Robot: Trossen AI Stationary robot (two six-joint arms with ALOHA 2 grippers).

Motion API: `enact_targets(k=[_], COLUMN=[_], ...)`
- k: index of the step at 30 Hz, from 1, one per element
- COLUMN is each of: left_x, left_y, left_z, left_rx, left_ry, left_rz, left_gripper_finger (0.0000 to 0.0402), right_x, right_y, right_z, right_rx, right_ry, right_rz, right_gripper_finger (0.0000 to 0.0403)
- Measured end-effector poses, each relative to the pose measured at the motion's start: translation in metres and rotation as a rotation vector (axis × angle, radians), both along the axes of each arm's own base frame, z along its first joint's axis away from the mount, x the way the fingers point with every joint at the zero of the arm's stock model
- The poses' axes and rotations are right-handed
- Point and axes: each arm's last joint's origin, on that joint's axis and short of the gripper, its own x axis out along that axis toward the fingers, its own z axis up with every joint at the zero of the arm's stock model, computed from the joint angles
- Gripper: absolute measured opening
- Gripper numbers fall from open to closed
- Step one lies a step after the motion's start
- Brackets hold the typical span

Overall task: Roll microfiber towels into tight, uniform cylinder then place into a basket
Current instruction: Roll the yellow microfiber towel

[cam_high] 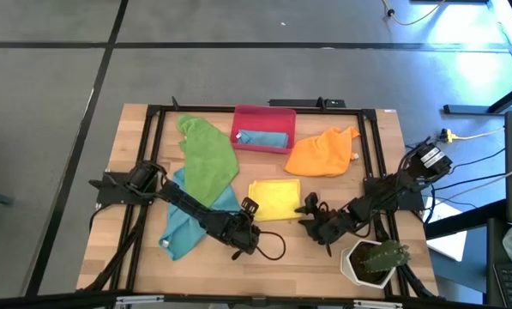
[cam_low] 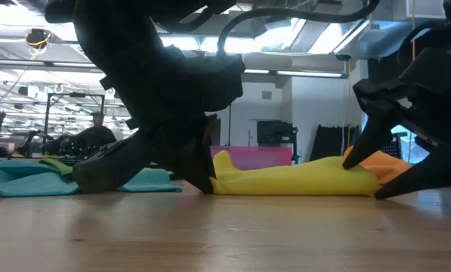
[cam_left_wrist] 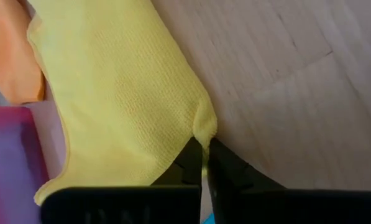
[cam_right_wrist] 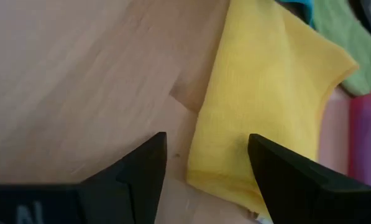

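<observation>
The yellow towel (cam_high: 275, 199) lies flat on the table's middle. My left gripper (cam_high: 249, 207) is shut on its near left corner. My right gripper (cam_right_wrist: 207, 155) hovers open at the towel's right edge (cam_high: 300, 202), one finger over the cloth and one over bare wood. The red-pink basket (cam_high: 238, 129) stands at the far middle with a teal towel (cam_high: 264, 138) inside. A green towel (cam_high: 208, 159) and another teal towel (cam_high: 185, 221) lie spread on the left, and an orange towel (cam_high: 322, 153) lies bunched on the right. My left gripper pinches the yellow towel's near left corner (cam_left_wrist: 204, 132) between its two fingertips (cam_left_wrist: 188, 163). It comes slanting down from the table's left. The cloth puckers into a small peak at the pinch, while the remainder lies flat on the table. Whether my right gripper touches the towel, I cannot tell.
A white pot with a cactus (cam_high: 374, 260) stands at the near right corner, close by the near side of my right arm. A black frame (cam_high: 153, 129) runs round the table's edges. Bare wood (cam_high: 281, 253) shows along the near side.
</observation>
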Motion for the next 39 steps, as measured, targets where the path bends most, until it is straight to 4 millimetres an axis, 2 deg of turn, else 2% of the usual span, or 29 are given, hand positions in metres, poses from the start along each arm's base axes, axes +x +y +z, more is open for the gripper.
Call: enact_targets(k=[7, 10, 19, 24, 28, 32, 34, 39], left_x=[0.0, 0.0, 0.0, 0.001, 0.001, 0.001, 0.001, -0.004], left_y=[0.0, 0.0, -0.001, 0.0, 0.0, 0.0, 0.0, -0.013], left_z=[0.0, 0.0, 0.001, 0.001, 0.001, 0.001, 0.001, 0.015], left_rx=[-0.005, -0.011, -0.016, -0.02, -0.024, -0.053, -0.071, -0.236], left_ry=[0.0, 0.0, -0.001, 0.0, -0.005, -0.016, -0.022, -0.074], left_rz=[-0.002, -0.004, -0.005, -0.003, 0.002, 0.028, 0.042, 0.095], left_gripper_finger=[0.0001, 0.0, 0.0, 0.0, 0.0, 0.0, 0.0, 0.0], right_x=[0.002, 0.002, 0.001, 0.0, -0.001, -0.001, -0.001, 0.005], right_y=[-0.003, -0.003, -0.004, -0.004, -0.006, -0.008, -0.005, 0.008], right_z=[-0.002, -0.002, -0.003, -0.004, -0.006, -0.007, -0.006, 0.012], right_rx=[-0.087, -0.114, -0.116, -0.106, -0.06, 0.015, 0.116, 0.381], right_ry=[-0.01, -0.007, 0.018, 0.025, 0.029, 0.04, 0.057, 0.067], right_rz=[-0.022, -0.018, 0.001, -0.001, -0.051, -0.087, -0.089, -0.077], right_gripper_finger=[0.0226, 0.0212, 0.0125, 0.0063, 0.0013, 0.0013, 0.0012, 0.0007])
